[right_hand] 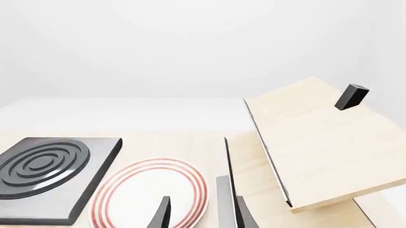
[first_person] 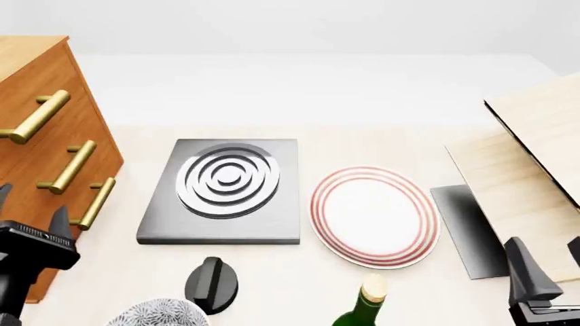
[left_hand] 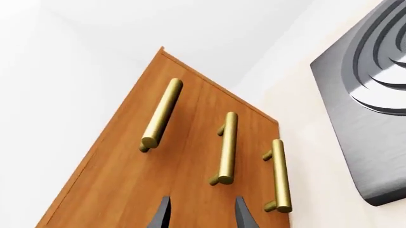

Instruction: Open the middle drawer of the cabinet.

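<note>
Middle drawer (first_person: 56,178), second of three fronts on cabinet (first_person: 41,68), at far left of table, flush with the fronts above and below, brass handle (first_person: 68,168) slanting between the upper handle (first_person: 37,117) and the lower handle (first_person: 94,203). Same three handles in left wrist view, middle one (left_hand: 227,148) nearest the line between the fingertips (left_hand: 163,212), none touched. Left gripper (first_person: 32,214) near the cabinet's near lower front, jaws parted, nothing between them, just short of the wood. Right gripper (first_person: 544,272) low at the near right edge, well apart from the cabinet, jaws likewise spread and holding nothing; in its own view the fingertips (right_hand: 162,213) either side of a dark grey slab's edge. Grey hob (first_person: 227,190) with concentric rings right of the cabinet, plate (first_person: 373,217) right of the hob, close beside it. Black knob (first_person: 211,284) near the hob's near edge, green bottle (first_person: 363,309) with pale cork near the plate's near edge, speckled grey bowl (first_person: 159,314) at the near edge, only partly seen. Pale wood boards (first_person: 526,163) at right, one tilted above another, dark grey slab (first_person: 466,231) lying against their left side.
</note>
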You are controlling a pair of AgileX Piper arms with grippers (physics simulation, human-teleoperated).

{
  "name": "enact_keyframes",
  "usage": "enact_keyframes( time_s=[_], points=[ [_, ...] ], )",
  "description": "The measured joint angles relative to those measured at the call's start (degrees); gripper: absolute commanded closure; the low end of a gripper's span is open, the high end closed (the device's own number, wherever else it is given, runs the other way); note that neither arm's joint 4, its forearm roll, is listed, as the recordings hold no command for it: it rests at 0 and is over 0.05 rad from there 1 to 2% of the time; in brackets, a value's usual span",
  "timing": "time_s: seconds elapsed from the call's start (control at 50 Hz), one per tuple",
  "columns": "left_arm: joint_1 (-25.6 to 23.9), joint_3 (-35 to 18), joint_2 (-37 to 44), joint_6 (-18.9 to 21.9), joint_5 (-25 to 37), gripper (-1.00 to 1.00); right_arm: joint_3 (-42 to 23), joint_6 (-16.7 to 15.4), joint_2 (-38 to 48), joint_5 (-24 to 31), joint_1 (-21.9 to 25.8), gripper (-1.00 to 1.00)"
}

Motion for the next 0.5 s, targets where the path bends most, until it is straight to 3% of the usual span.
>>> enact_keyframes(
  time_s=[0.5],
  points=[
    [-1.19, -4.83, 5.60, 0.66, -1.92, -1.00, 0.00, 0.00, 0.00, 0.00, 0.00, -1.00]
  ],
)
